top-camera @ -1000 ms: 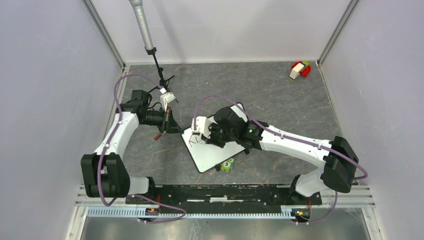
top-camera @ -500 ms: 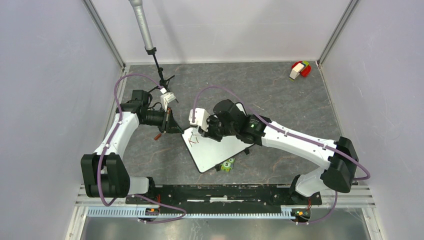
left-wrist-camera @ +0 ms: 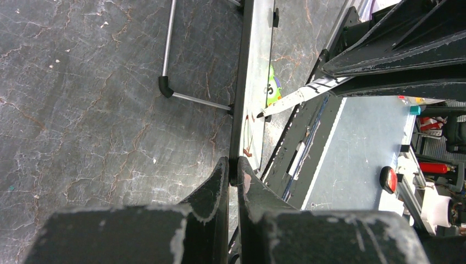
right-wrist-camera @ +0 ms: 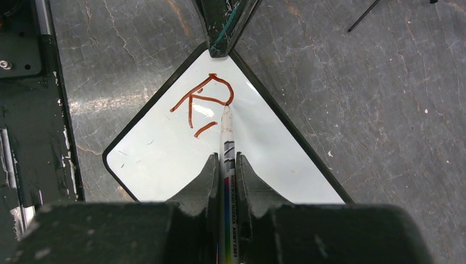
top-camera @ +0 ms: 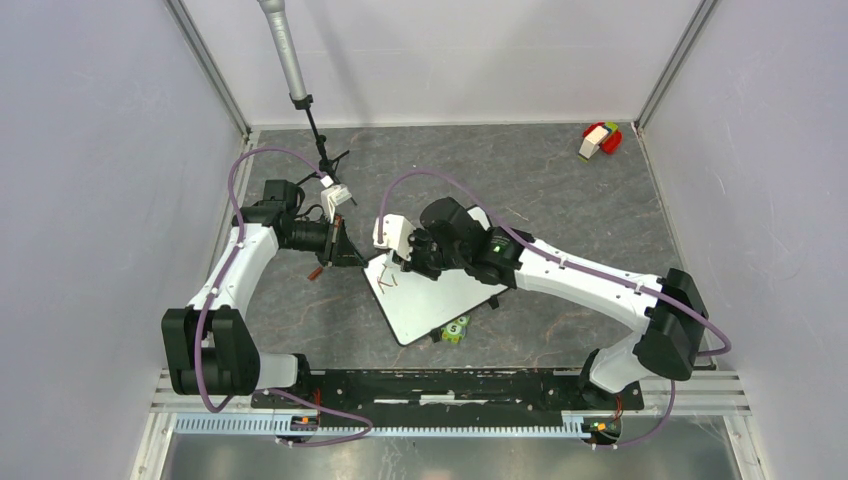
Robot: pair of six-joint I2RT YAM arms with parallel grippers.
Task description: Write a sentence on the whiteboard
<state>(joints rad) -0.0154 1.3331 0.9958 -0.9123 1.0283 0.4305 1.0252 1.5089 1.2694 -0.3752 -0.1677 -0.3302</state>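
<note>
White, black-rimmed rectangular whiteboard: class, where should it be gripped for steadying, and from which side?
Pinch the whiteboard at the corner nearest the left arm, edge-on from that side, as the left gripper does: the rim is thin, and a corner leaves the face free for the white marker.

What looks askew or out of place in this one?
The whiteboard sits rotated diagonally, one corner pinched by the left end effector. A green numbered block lies at its near edge, seemingly unrelated to writing.
</note>
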